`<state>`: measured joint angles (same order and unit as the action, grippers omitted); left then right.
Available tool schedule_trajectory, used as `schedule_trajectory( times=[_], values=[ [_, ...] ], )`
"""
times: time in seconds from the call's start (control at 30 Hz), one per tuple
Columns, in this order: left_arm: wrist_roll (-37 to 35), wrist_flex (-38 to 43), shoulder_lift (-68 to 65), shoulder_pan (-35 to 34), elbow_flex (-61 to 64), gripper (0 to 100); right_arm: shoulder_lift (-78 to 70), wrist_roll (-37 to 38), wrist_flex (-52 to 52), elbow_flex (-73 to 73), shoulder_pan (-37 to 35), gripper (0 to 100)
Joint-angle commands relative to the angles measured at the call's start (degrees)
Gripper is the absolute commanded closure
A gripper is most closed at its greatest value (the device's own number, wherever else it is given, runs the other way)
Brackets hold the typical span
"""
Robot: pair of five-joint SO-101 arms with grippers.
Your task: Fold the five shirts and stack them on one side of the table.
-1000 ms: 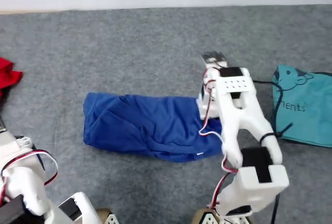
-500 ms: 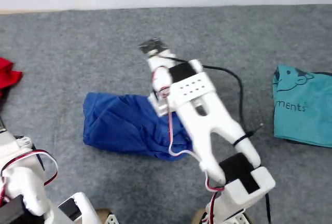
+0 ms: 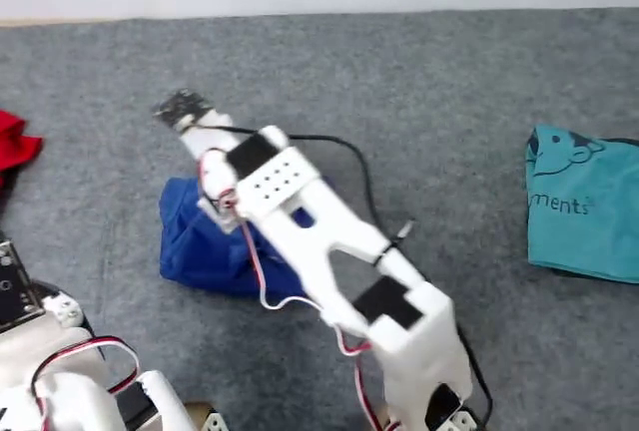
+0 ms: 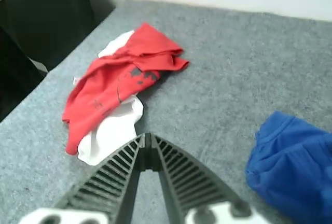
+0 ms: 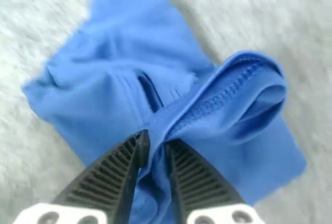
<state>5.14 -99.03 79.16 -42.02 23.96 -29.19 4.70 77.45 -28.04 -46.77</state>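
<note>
A blue shirt (image 3: pixel 200 241) lies bunched at the table's middle left; the right arm stretches over it and covers much of it. In the right wrist view my right gripper (image 5: pixel 154 142) is shut on a hemmed fold of the blue shirt (image 5: pixel 223 99), lifted above the rest of the cloth. My left gripper (image 4: pixel 149 145) is shut with nothing in it, high at the near left, pointing toward a red shirt (image 4: pixel 122 81) lying on a white shirt (image 4: pixel 111 130). The blue shirt (image 4: pixel 290 172) lies beside it. A folded teal shirt (image 3: pixel 584 202) rests at the right edge.
The grey felt table (image 3: pixel 429 82) has open room at the back and in the middle right. A corner of the red shirt (image 3: pixel 15 142) shows at the left edge. A black cable (image 3: pixel 344 157) trails from the right arm.
My right gripper has swept left across the table with the blue shirt's right end, folding it over the left half. The left arm shifted slightly.
</note>
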Motion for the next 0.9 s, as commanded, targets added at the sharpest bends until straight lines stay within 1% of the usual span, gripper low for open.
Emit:
schedule_trajectory(
  times=[0.0,0.13,0.33,0.4,0.53,0.6,0.73,0.87],
  values=[
    [0.5,0.8,2.5,0.0,2.9,100,-3.6,0.9,-0.2,-11.2,-2.6,98.9],
    [0.5,1.0,6.4,0.0,5.3,100,-10.3,1.0,2.1,-21.3,-5.0,98.8],
    [0.6,1.1,9.8,0.0,10.2,100,-20.7,1.1,6.2,-35.5,-6.0,98.2],
    [0.6,1.1,10.0,0.0,10.5,100,-23.3,1.1,7.9,-40.2,-6.5,94.4],
    [0.6,1.1,9.8,0.0,10.5,100,-26.5,0.8,11.4,-48.4,-7.7,82.0],
    [0.6,1.1,9.9,0.0,10.6,100,-27.0,1.0,12.8,-51.8,-8.4,77.5],
    [0.6,1.1,10.0,0.0,10.6,100,-26.9,1.1,15.0,-58.1,-10.3,76.4],
    [0.6,1.1,10.0,0.0,10.6,100,-26.9,2.9,21.3,-65.3,-10.6,76.5]
  ],
)
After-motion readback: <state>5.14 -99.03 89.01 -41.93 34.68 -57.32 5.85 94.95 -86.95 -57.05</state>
